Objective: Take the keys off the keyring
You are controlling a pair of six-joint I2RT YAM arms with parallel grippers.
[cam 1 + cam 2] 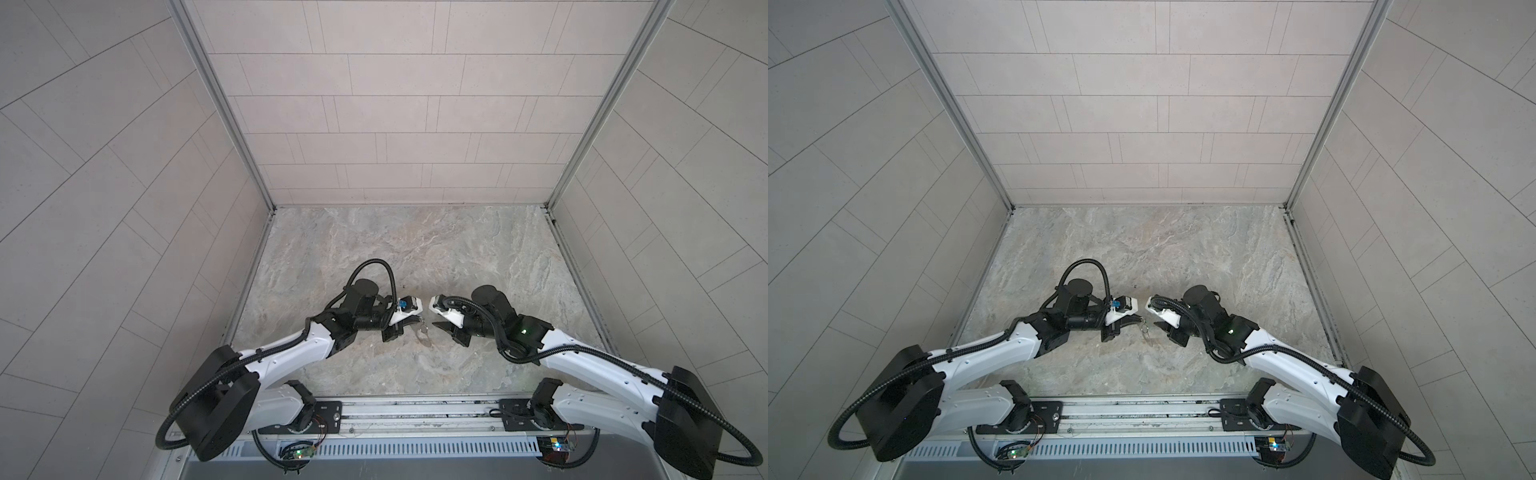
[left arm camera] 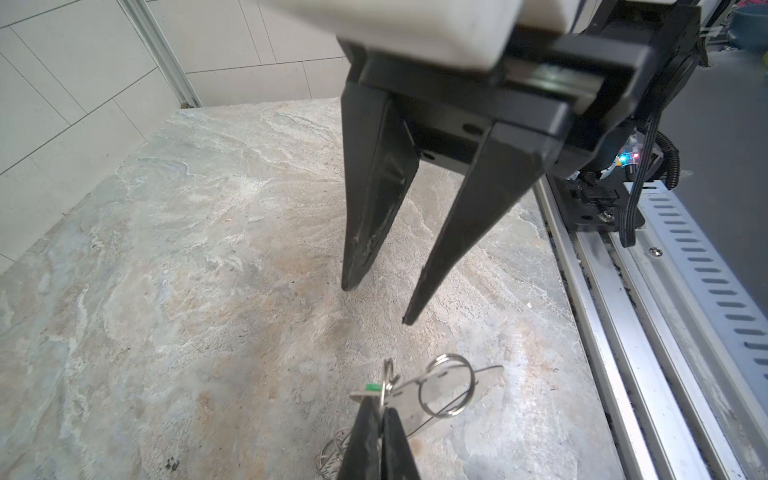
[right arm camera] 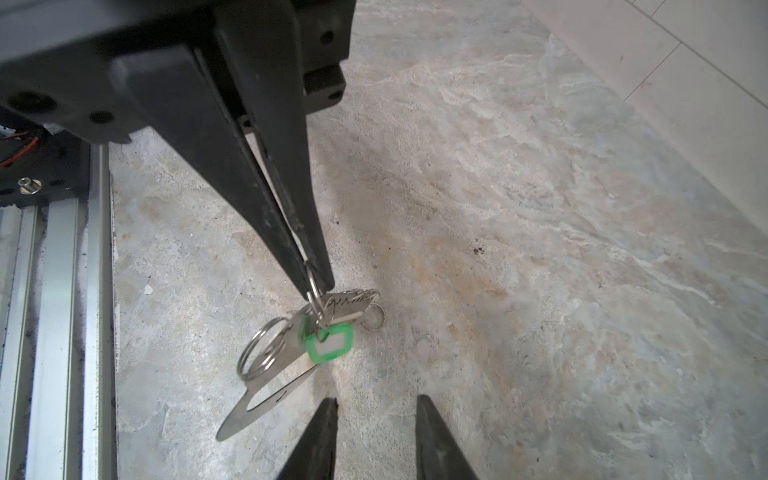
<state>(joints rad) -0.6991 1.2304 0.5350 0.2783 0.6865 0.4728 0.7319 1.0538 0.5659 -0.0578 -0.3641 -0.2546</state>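
Note:
My left gripper [image 2: 382, 405] is shut on a small silver wire loop of the keyring [image 3: 266, 399], a flat grey slotted plate that hangs tilted just above the stone table. A bright green plastic tag [image 3: 328, 343], the keys, dangles from the same loop beside a large split ring [image 3: 262, 353]. Behind them is a serrated silver piece [image 3: 353, 299]; I cannot tell whether it hangs or lies. My right gripper [image 3: 376, 401] stands open a short way from the bunch, with nothing between its fingers. In both top views the left gripper [image 1: 419, 320] and right gripper [image 1: 436, 325] face each other with the keyring [image 1: 1145, 328] between.
The marbled stone table [image 1: 415, 257] is boxed in by tiled walls on three sides. An aluminium rail [image 2: 648, 332] with the arm bases runs along the front edge. Some wire loops [image 2: 332, 453] show low under the left fingers.

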